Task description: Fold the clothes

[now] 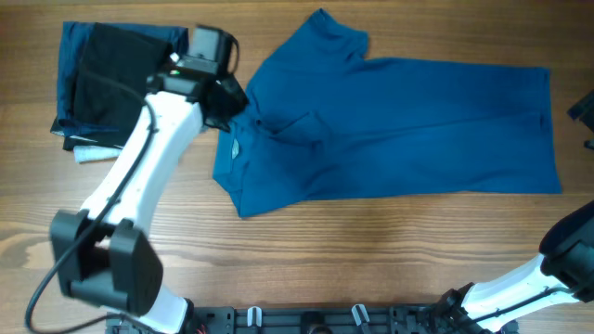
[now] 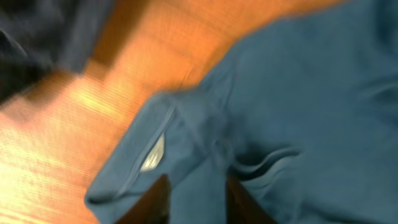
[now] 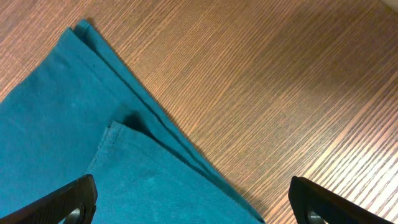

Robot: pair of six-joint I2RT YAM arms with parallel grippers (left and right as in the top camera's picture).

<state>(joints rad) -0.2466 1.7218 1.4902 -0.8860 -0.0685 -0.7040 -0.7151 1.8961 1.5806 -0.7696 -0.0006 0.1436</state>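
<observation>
- Polo shirt (image 1: 399,121): mid-blue, spread flat on the table (image 1: 371,250), long axis running left to right, collar (image 1: 237,148) at the left end, hem at the right
- Left gripper (image 2: 196,202): just over the collar, jaws parted part-way, nothing seen pinched; view blurred
- Right gripper (image 3: 193,193): jaws wide apart, empty, above a hem corner (image 3: 81,28)
- Judgement: each arm is nearer its own end of the shirt

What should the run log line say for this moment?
left gripper: open, at polo shirt collar | right gripper: open, over hem corner | shirt: laid flat
</observation>
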